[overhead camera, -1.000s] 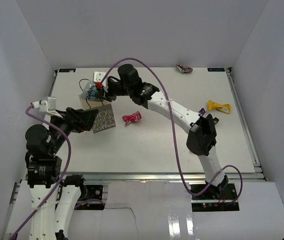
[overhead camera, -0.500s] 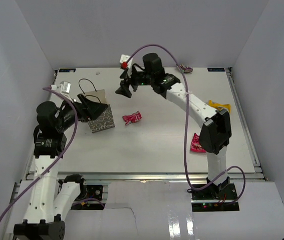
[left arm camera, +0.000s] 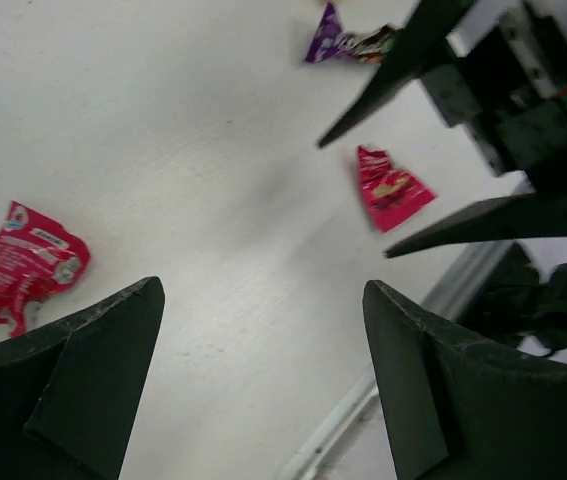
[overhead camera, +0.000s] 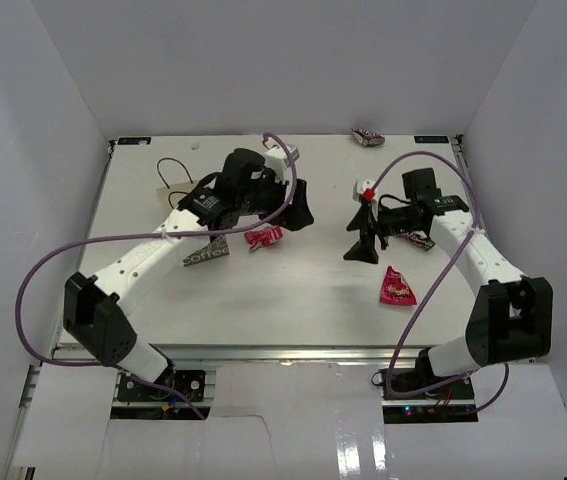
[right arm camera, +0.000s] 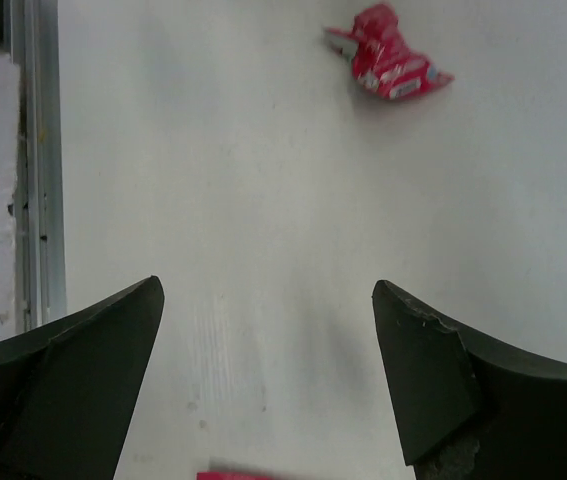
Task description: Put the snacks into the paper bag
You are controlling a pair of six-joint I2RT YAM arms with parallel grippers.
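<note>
Counting four snacks (overhead camera: 263,237) | one paper bag (overhead camera: 206,252) | left claw (left arm camera: 261,290), right claw (right arm camera: 268,287) gaping, empty

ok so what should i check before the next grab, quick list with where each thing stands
1. left pincer open and empty: ok.
2. right pincer open and empty: ok.
3. red packet lying free on the table, nothing on top of it: ok.
4. left pincer centred over the red packet: not ok, in the left wrist view it lies off to one side of the fingers.
5. paper bag mouth open and reachable: cannot tell, the left arm covers most of it.
6. snacks all bagged: not ok, the red packet, pink packet and purple packet lie outside it.
</note>
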